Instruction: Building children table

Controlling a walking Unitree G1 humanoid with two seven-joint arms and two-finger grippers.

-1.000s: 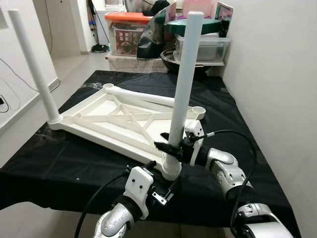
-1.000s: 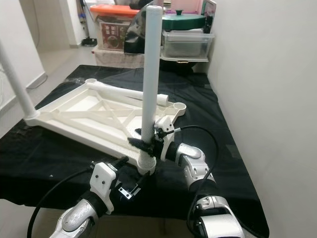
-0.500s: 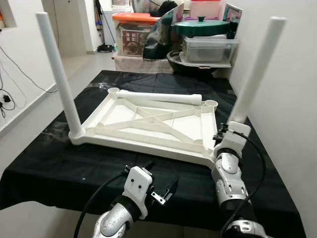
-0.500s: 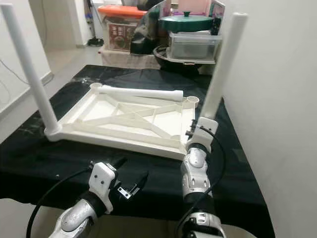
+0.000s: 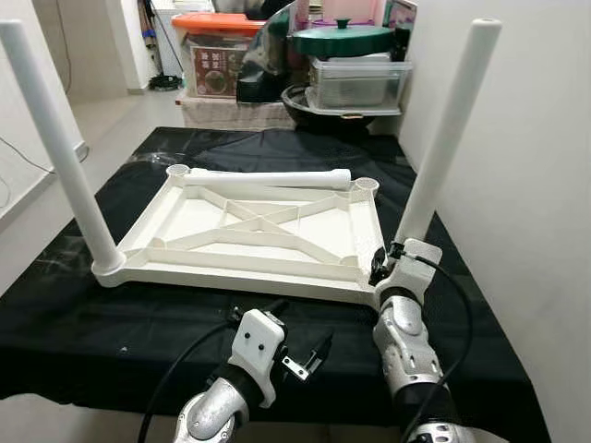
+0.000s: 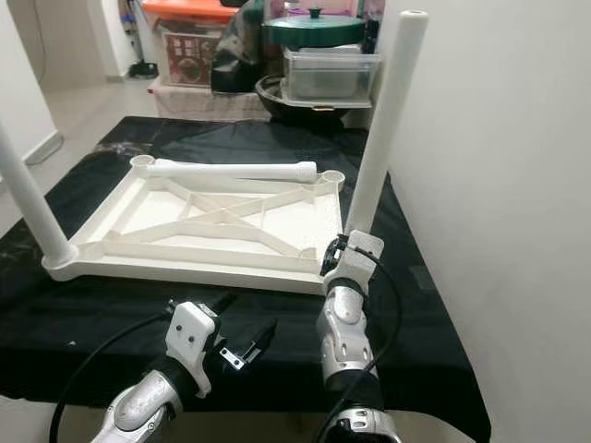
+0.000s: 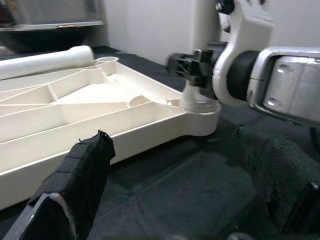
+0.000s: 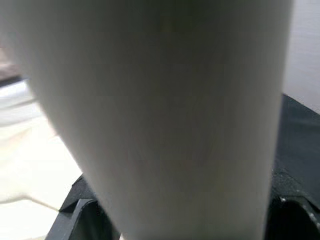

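Observation:
A white plastic tabletop lies upside down on the black cloth. One white leg stands upright in its near left corner. A second leg stands in the near right corner socket. My right gripper is shut on the base of that second leg, which is close up in the right wrist view. A third leg lies flat along the tabletop's far edge. My left gripper hangs open in front of the near edge, holding nothing, with its padded fingers spread wide.
A white wall runs close along the right side of the table. Behind the table stand an orange-lidded box, a clear bin under a green lid and a dark bowl. Open floor lies to the far left.
The tabletop has swung round on the cloth to lie square. Its corner with the held leg went from front centre to the right, my right gripper with it. The camera also shifted.

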